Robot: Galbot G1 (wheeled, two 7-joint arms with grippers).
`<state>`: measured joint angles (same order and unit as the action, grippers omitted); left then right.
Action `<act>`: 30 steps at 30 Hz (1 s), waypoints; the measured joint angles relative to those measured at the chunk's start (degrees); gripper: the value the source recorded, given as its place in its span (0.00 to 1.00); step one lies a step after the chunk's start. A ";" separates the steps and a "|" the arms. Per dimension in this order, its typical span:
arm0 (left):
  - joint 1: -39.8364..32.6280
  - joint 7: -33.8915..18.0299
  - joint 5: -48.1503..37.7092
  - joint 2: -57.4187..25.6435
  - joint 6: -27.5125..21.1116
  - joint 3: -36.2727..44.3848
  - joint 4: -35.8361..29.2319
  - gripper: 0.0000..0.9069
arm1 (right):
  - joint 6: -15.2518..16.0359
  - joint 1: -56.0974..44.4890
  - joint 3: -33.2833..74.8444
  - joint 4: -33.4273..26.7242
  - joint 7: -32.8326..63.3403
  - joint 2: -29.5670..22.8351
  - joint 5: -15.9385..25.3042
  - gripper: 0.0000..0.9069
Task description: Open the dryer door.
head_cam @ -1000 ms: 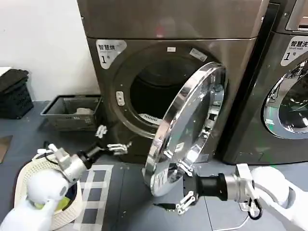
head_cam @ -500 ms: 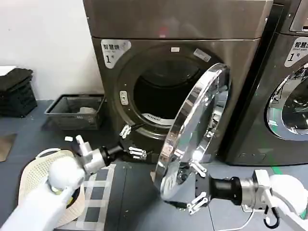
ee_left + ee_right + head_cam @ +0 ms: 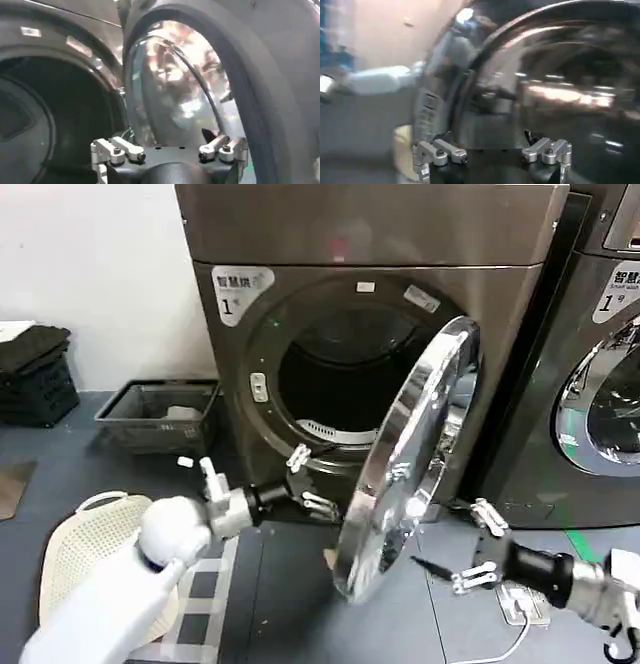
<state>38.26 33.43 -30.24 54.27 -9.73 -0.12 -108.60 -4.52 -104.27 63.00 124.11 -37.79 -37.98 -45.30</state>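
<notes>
The bronze-brown dryer (image 3: pixel 350 234) stands in the middle with its dark drum mouth exposed. The dryer door (image 3: pixel 405 474), chrome-ringed, hangs swung out on its right-hand hinge and is seen almost edge-on. My left gripper (image 3: pixel 312 481) is open, just below the drum mouth's lower rim and left of the door's inner side. The left wrist view has that gripper (image 3: pixel 170 142) facing the door's bulging inner glass (image 3: pixel 175 90). My right gripper (image 3: pixel 450 544) is open, low on the door's outer side, a short gap away. In the right wrist view this gripper (image 3: pixel 490 145) faces the chrome face (image 3: pixel 560 75).
A neighbouring machine (image 3: pixel 600 384) stands close on the right. A grey crate (image 3: pixel 160 416) sits on the floor left of the dryer, with black crates (image 3: pixel 35 374) farther left. A white basket (image 3: pixel 90 544) lies under my left arm. A cable (image 3: pixel 500 649) trails by my right arm.
The door has swung a little wider. My left gripper moved right, up to the drum mouth's lower rim. My right gripper left the door's lower edge and drew back to the right.
</notes>
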 joint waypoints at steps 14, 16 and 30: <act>-3.70 -0.29 0.29 4.21 1.08 6.21 1.47 1.00 | -2.50 -15.47 20.76 -0.79 6.82 -20.77 4.06 1.00; -4.08 -0.34 0.80 4.89 1.41 6.84 1.79 1.00 | -3.22 -16.40 22.56 -1.39 8.10 -23.26 5.42 1.00; -7.83 -2.34 5.48 12.33 2.96 12.75 6.87 1.00 | -2.71 -18.34 34.01 -10.44 21.07 -37.46 10.76 1.00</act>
<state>30.43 31.09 -24.75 66.60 -6.76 12.63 -101.73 -7.22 -122.61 97.01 113.67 -16.72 -75.44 -34.54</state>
